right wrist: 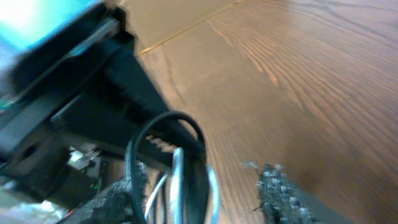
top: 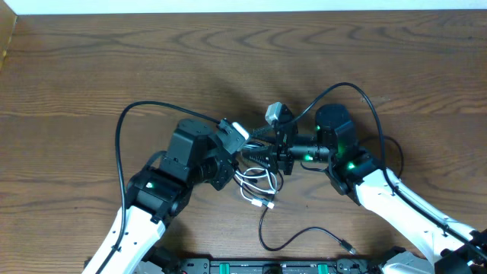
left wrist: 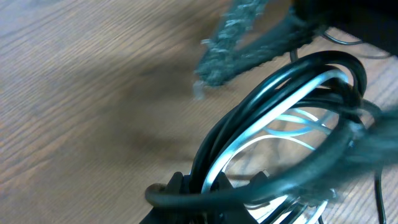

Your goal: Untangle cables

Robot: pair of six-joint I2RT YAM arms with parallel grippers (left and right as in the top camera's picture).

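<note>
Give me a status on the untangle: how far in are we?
Done: little. One black cable trails free toward the front edge, plug end clear of the pile. In hand: both arms meet at the bundle. The right gripper is open with loops between its fingers; the left gripper is nearly closed, holding a cable. Left: the black and white cables hang coiled together, none separated.

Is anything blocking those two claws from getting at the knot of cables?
Nothing visible does. The cables hang bunched above the table directly between the left gripper and the right gripper, and each wrist view shows cable loops right at its own gripper.
</note>
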